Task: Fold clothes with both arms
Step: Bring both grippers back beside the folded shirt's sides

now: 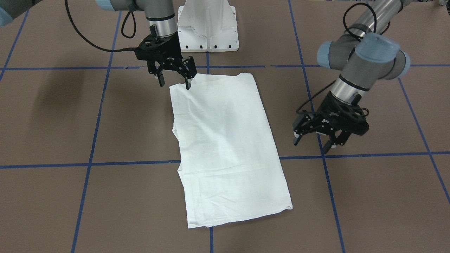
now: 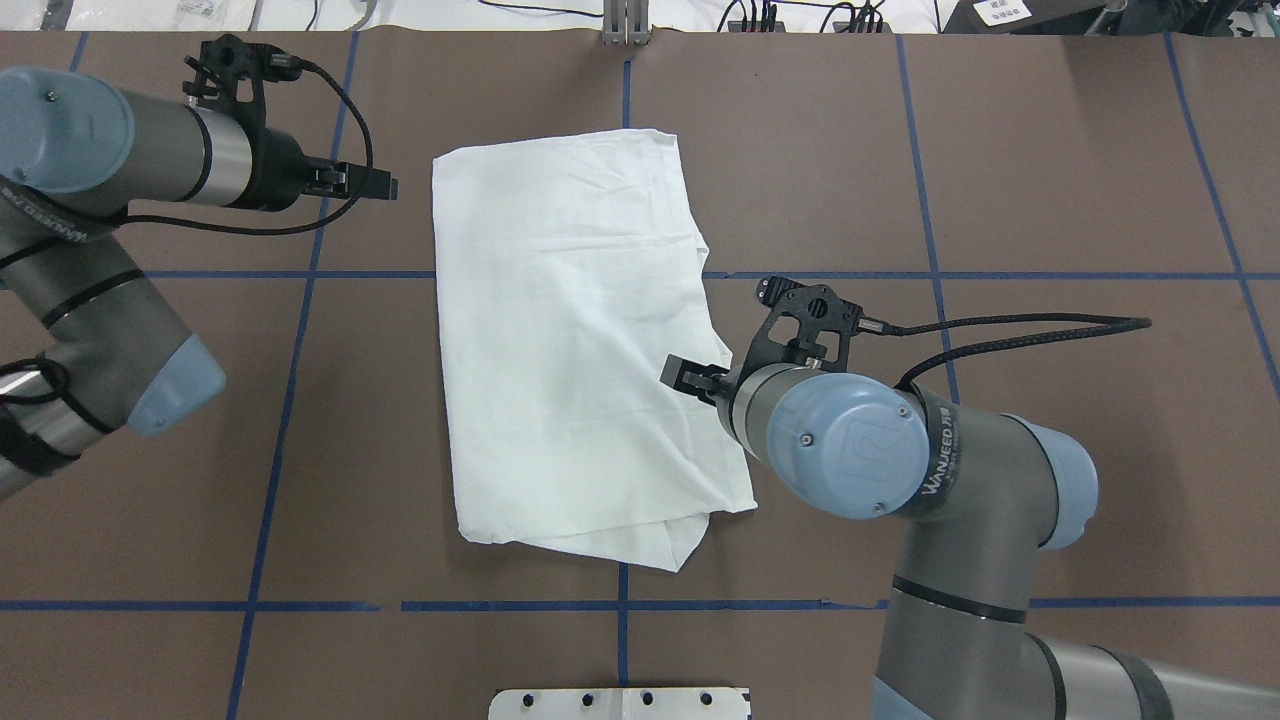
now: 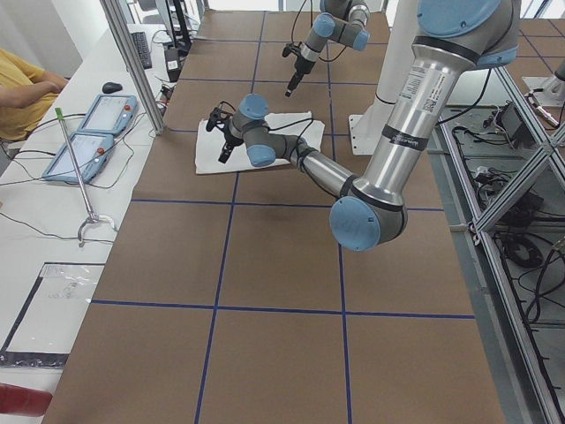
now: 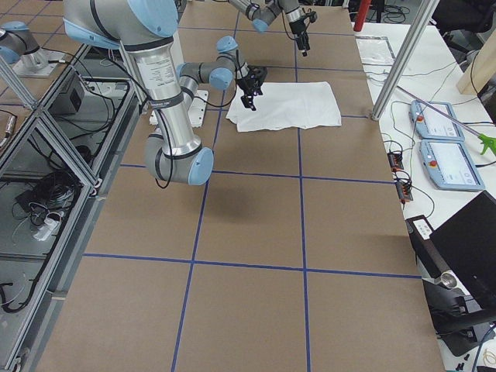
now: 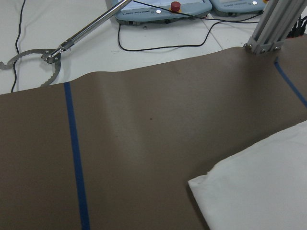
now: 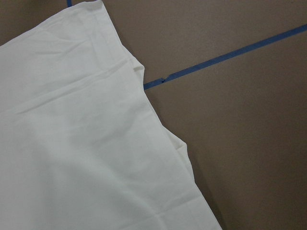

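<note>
Folded shirt point(image 1: 225, 140) lies flat; right pincer point(image 1: 174, 84) wide at its corner; left pincer point(image 1: 312, 146) wide beside it.

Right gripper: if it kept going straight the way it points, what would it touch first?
Probably the shirt. The right gripper points down, open, at the shirt's corner nearest the robot: one finger over cloth, the other seemingly over bare table. How high it hangs is unclear.

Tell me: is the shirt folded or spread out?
Folded: the shirt lies as a narrow rectangle, no sleeves or collar showing, layered edges along one side.
</note>
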